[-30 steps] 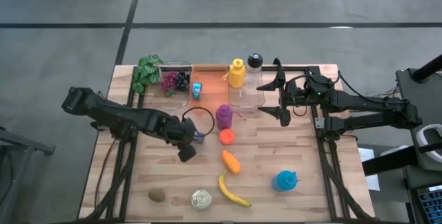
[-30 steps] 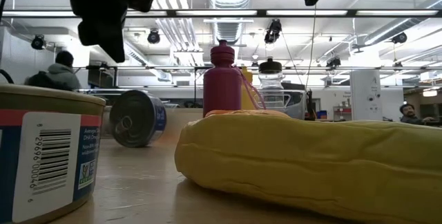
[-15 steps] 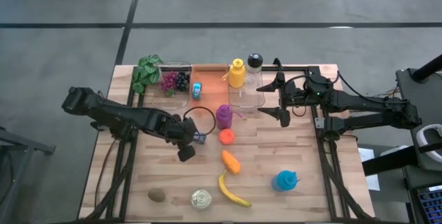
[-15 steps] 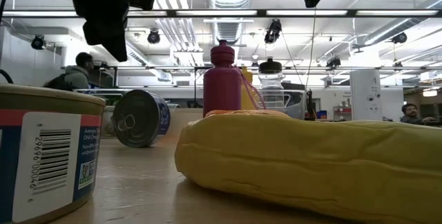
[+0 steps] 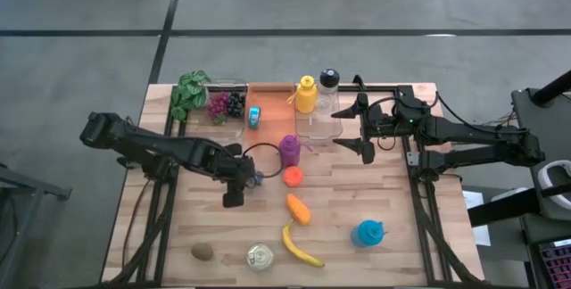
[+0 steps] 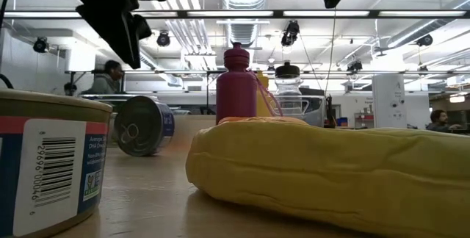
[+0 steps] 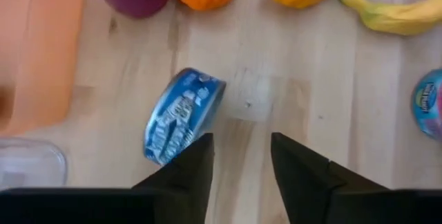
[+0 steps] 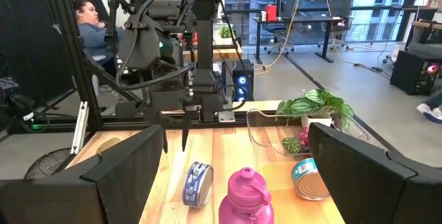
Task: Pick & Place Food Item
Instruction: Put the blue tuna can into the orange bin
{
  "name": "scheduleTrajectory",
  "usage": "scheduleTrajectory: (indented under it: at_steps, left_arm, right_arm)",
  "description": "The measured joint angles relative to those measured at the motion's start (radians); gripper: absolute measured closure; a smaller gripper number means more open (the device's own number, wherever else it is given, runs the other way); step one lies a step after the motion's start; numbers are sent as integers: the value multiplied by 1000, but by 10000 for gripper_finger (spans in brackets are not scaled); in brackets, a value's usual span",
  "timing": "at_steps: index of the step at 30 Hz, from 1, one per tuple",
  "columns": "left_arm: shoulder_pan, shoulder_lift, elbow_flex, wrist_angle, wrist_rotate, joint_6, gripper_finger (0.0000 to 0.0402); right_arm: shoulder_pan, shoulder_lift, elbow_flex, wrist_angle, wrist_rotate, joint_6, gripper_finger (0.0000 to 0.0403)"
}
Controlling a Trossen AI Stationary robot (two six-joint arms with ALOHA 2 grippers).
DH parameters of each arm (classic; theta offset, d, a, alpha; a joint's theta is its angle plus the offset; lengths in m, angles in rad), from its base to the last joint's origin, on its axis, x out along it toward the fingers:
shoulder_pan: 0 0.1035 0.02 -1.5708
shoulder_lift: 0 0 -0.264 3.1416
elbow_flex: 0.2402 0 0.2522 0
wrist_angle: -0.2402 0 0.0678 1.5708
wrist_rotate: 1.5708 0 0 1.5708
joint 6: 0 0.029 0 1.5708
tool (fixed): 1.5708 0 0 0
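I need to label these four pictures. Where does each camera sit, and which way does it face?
High: above, looking down; both arms, wooden table.
Low: at tabletop height, past the yellow banana; arms overhead.
Left wrist: on the left arm, facing down; left gripper over the blue can.
Right wrist: on the right arm, facing across; right gripper.
All views share the blue can.

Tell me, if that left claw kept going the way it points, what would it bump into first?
Probably bare table. The left gripper stands open, and the blue can lies on its side just off one finger. Depth is hard to judge, so it might graze the can.
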Motion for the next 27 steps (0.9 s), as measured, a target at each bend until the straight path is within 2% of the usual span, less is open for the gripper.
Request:
scheduleTrajectory:
  at_steps: [18, 27]
  left_arm:
    - [78, 0, -2, -7, -29, 89, 169]
    - [93, -1, -50, 0, -26, 214, 156]
  right_arm:
    - [0, 0, 0, -2, 1, 0, 44]
    - [0, 0, 0, -2, 1, -5, 44]
